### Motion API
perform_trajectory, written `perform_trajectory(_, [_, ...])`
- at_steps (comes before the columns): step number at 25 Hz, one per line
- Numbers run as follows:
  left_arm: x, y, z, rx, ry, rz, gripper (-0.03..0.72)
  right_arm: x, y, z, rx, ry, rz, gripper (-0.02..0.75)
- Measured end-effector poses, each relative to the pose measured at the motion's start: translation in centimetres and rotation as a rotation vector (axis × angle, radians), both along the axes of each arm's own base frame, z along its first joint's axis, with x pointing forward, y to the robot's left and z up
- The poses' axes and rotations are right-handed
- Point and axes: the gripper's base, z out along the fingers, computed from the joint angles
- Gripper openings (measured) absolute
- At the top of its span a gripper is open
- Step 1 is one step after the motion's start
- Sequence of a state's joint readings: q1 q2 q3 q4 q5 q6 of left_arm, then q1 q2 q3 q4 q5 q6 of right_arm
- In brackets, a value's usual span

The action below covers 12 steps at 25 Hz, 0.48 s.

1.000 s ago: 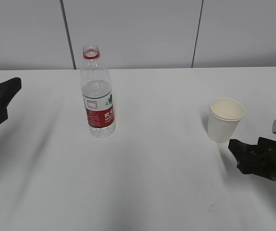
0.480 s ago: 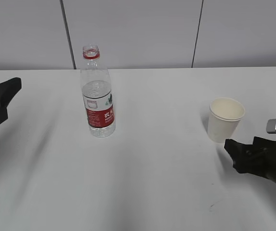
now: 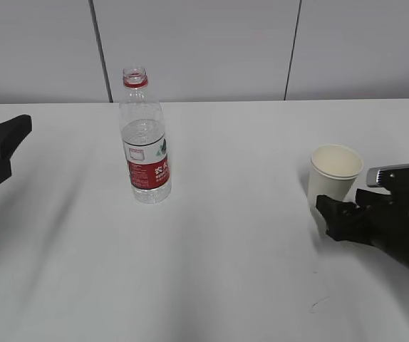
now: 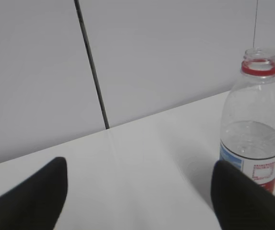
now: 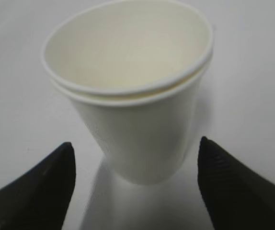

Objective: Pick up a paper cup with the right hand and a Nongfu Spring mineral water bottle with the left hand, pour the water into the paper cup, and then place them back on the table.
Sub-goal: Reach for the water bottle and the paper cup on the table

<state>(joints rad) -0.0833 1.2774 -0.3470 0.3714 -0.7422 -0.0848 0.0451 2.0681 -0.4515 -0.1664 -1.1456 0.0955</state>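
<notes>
Right claw [image 5: 135, 184] spread, straddling cup [image 5: 130, 91], not yet pinching; left claw [image 4: 142, 196] spread too, left of bottle [image 3: 145, 139]; cup and bottle upright on table [image 3: 233, 278]; nothing grasped, pouring undone.

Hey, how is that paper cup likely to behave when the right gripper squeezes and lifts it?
The paper cup looks empty, so it is probably very light and easily nudged or tipped. Its thin paper wall may dent under a hard squeeze, though two rolled rims suggest nested cups, likely adding stiffness. The right hand is open around it, not touching.
</notes>
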Motion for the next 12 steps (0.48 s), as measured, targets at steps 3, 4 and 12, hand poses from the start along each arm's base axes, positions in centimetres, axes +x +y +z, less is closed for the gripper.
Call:
perform_trajectory(3, [0.0, 0.0, 0.0, 0.000, 0.000, 0.000, 0.562, 1.2, 0.1, -0.3, 0.000, -0.016, 0.000, 0.593])
perform_trajectory(4, [0.0, 0.0, 0.0, 0.000, 0.000, 0.000, 0.562, 1.5, 0.1, -0.5, -0.001, -0.021, 0.001, 0.593])
perform_trajectory(12, [0.0, 0.0, 0.0, 0.000, 0.000, 0.000, 0.562, 4.0, 0.3, -1.1, 0.000, -0.064, 0.010, 0.593])
